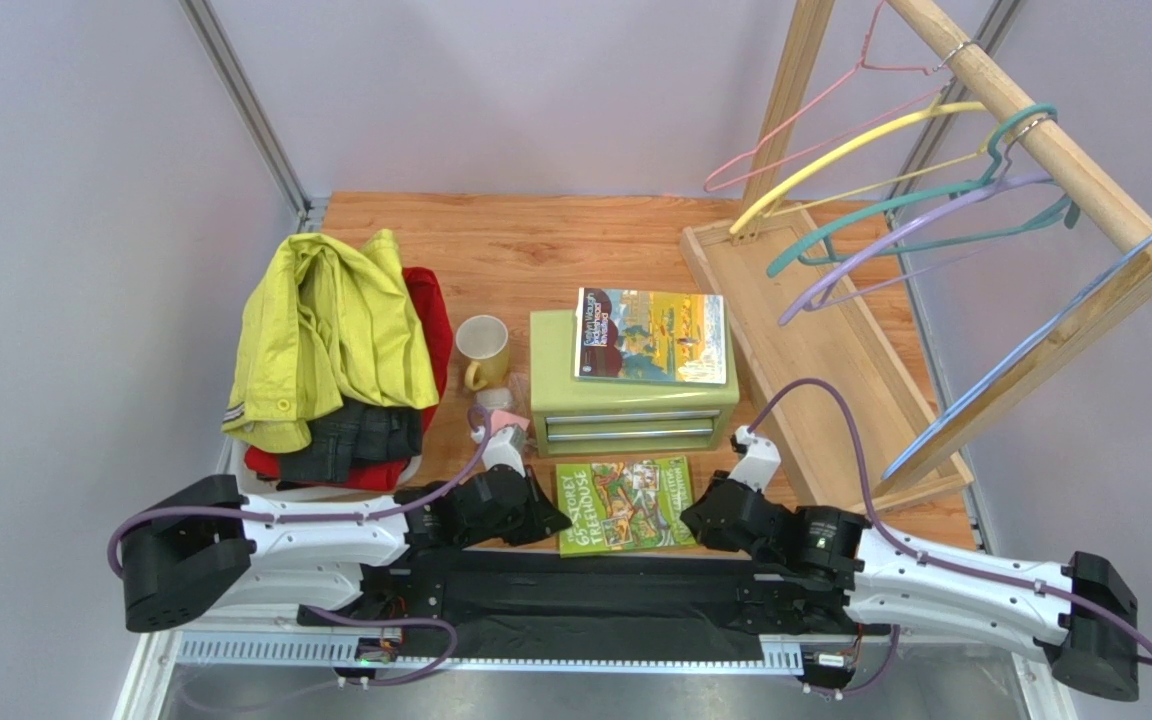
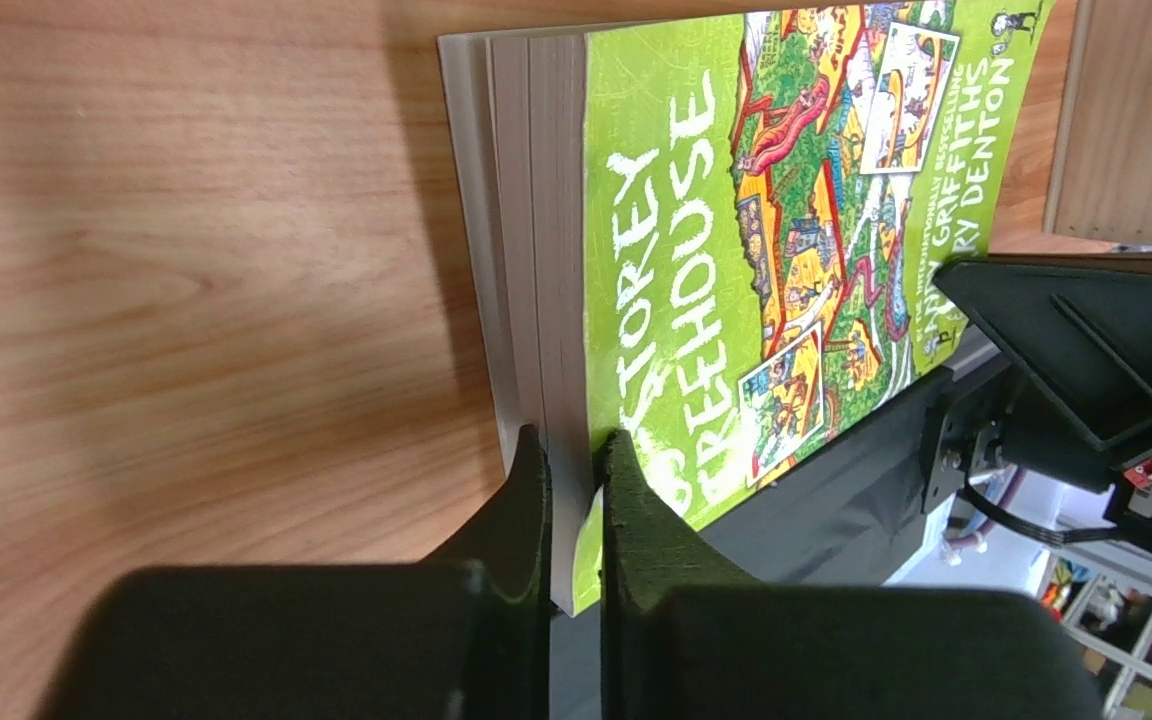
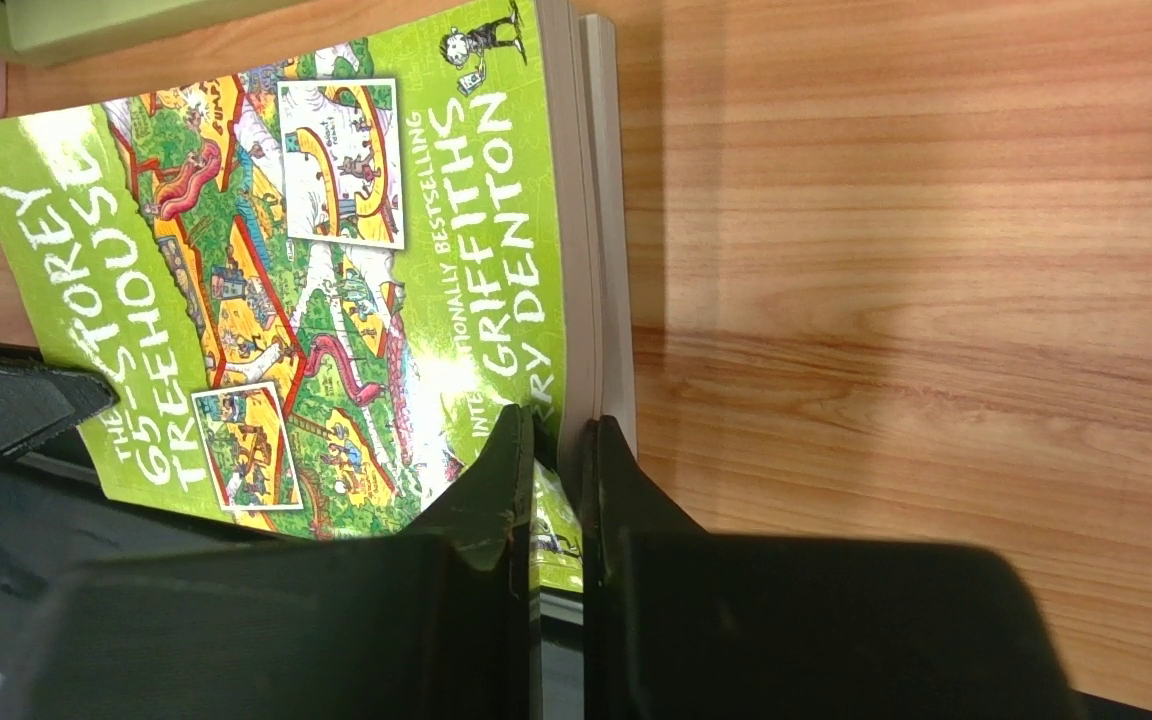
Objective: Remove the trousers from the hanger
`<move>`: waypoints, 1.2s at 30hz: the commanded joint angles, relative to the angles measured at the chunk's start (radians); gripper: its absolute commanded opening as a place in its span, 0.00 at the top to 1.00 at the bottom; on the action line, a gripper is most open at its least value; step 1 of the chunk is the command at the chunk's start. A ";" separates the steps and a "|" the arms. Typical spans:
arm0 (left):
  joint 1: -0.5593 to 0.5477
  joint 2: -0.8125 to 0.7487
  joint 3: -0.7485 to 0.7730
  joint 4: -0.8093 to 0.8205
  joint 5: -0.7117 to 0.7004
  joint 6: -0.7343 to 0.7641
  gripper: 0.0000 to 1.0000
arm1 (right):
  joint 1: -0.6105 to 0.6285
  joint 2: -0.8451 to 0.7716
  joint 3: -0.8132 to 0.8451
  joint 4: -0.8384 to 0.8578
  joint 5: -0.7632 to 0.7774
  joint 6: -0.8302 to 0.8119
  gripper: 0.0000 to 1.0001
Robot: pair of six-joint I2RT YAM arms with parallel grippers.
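Note:
The trousers lie in a heap at the table's left: a yellow-green pair [image 1: 327,330] on top, a red one [image 1: 426,312] behind, black cloth [image 1: 349,443] underneath. Several wire hangers [image 1: 898,195] hang bare on the wooden rail [image 1: 1033,120] at the right. My left gripper [image 1: 549,525] [image 2: 575,450] is shut on the near left corner of a green paperback book [image 1: 624,504] [image 2: 748,225]. At the same book's [image 3: 327,270] near right corner, my right gripper [image 1: 692,525] [image 3: 560,428] is also shut, pages between its fingers.
A yellow mug [image 1: 483,351] stands beside the heap. Behind the paperback is a green drawer box [image 1: 630,413] with another book [image 1: 651,333] on top. The rack's wooden base [image 1: 823,360] fills the right of the table. A black mat [image 1: 597,593] lies at the near edge.

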 commanded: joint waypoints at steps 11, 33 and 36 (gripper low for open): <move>-0.147 -0.250 0.137 -0.289 0.003 0.038 1.00 | 0.303 -0.092 0.210 -0.120 0.059 -0.002 1.00; -0.180 -0.466 0.496 -0.600 0.000 0.184 1.00 | 0.624 0.243 0.742 -0.383 0.418 0.086 1.00; -0.180 -0.468 0.542 -0.625 -0.003 0.193 1.00 | 0.640 0.260 0.776 -0.377 0.432 0.046 1.00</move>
